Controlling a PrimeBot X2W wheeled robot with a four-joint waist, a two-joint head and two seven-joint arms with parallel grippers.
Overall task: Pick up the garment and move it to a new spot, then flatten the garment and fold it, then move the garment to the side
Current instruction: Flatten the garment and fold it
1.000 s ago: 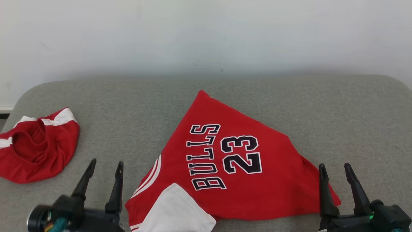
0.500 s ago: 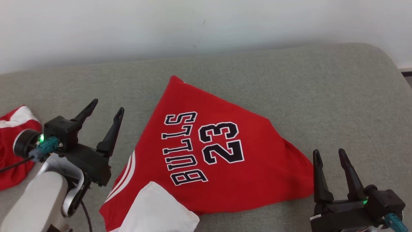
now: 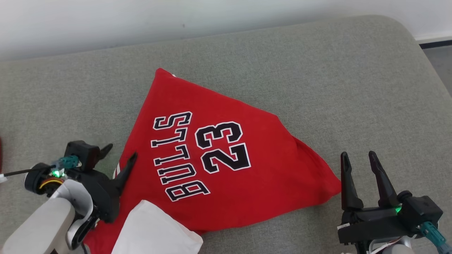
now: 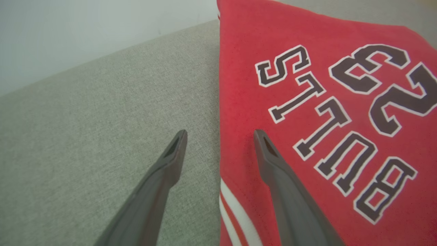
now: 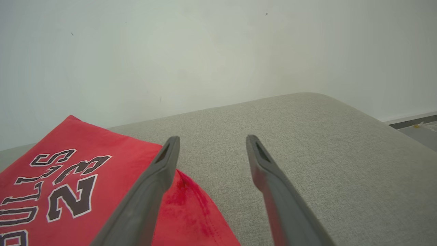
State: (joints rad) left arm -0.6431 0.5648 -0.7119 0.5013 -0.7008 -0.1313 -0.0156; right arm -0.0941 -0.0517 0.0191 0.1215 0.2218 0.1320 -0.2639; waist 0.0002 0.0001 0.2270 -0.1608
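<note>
The left gripper (image 3: 122,150), two long dark tapered fingers spread wide and holding nothing, straddles the left edge of the red jersey with black, white-edged lettering (image 3: 265,176); in the left wrist view one finger hangs over bare cushion and the other over red cloth, just above the white striped trim (image 4: 235,208); whether either tip touches the fabric I cannot tell. The jersey lies mid-way across the grey woven cushion (image 3: 317,70), folded into a rough triangle whose apex points at the pale wall (image 3: 106,21); a smooth white cloth panel (image 3: 155,233) overlaps its near corner, and I cannot tell if that is part of it. It looks light, limp and matte, likely to sag and unfold once lifted rather than slip; the printed letters probably stiffen the middle a little; nothing here is fragile. The best holds seem to be the edges: the trimmed left edge and the puckered right corner (image 5: 191,191), pinching all layers together. The right gripper (image 3: 357,154) stands just beside that corner, fingers parted and empty, over bare cushion.
</note>
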